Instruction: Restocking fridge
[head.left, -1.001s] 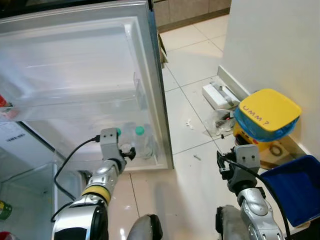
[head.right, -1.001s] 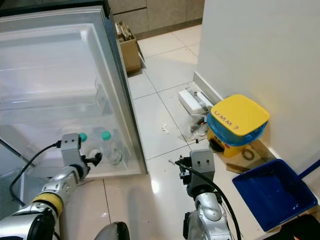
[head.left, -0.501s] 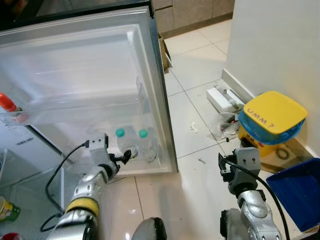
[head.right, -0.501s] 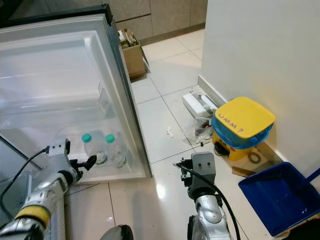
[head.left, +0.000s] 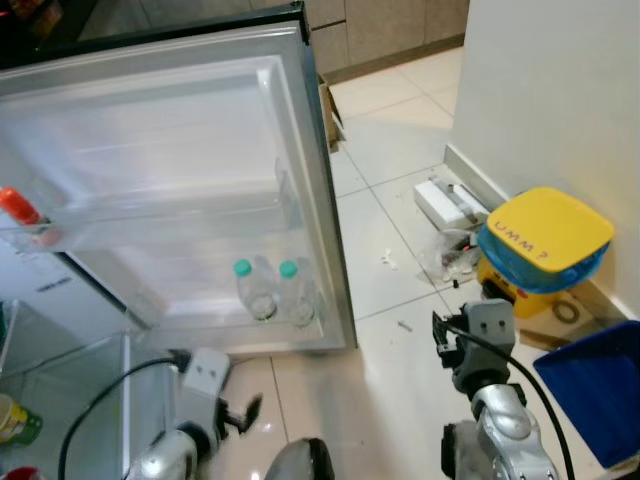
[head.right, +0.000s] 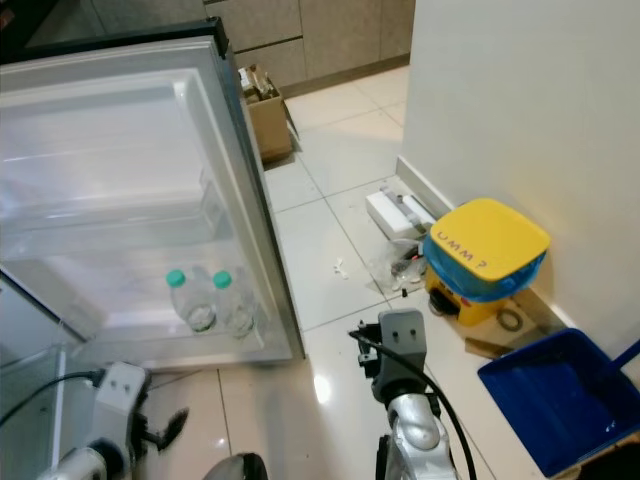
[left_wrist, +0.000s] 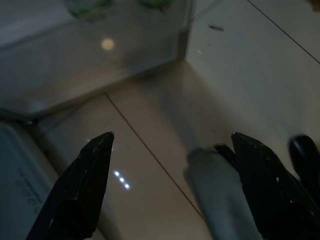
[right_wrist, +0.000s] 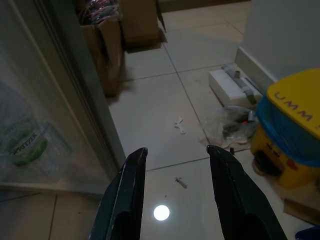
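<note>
The fridge door (head.left: 180, 150) stands open, its clear shelves facing me. Two clear water bottles with green caps (head.left: 250, 292) (head.left: 297, 297) stand side by side in the lowest door shelf. My left gripper (head.left: 240, 415) hangs low over the floor tiles in front of that shelf, apart from the bottles. In the left wrist view it (left_wrist: 172, 137) is open with nothing between its fingers. My right gripper (head.left: 445, 340) is held low on the right above the tiles. The right wrist view has it (right_wrist: 177, 151) open and empty, beside the door's edge.
A red-capped bottle (head.left: 20, 210) sits in an upper door shelf at the left. By the right wall are a yellow-lidded bin (head.left: 545, 235), a blue tub (head.left: 600, 375) and a white box (head.left: 445, 200). A cardboard box (head.right: 262, 100) stands behind the door.
My left gripper has drawn back from the bottles in the door shelf. Both bottles stay in the shelf. The right arm has barely moved.
</note>
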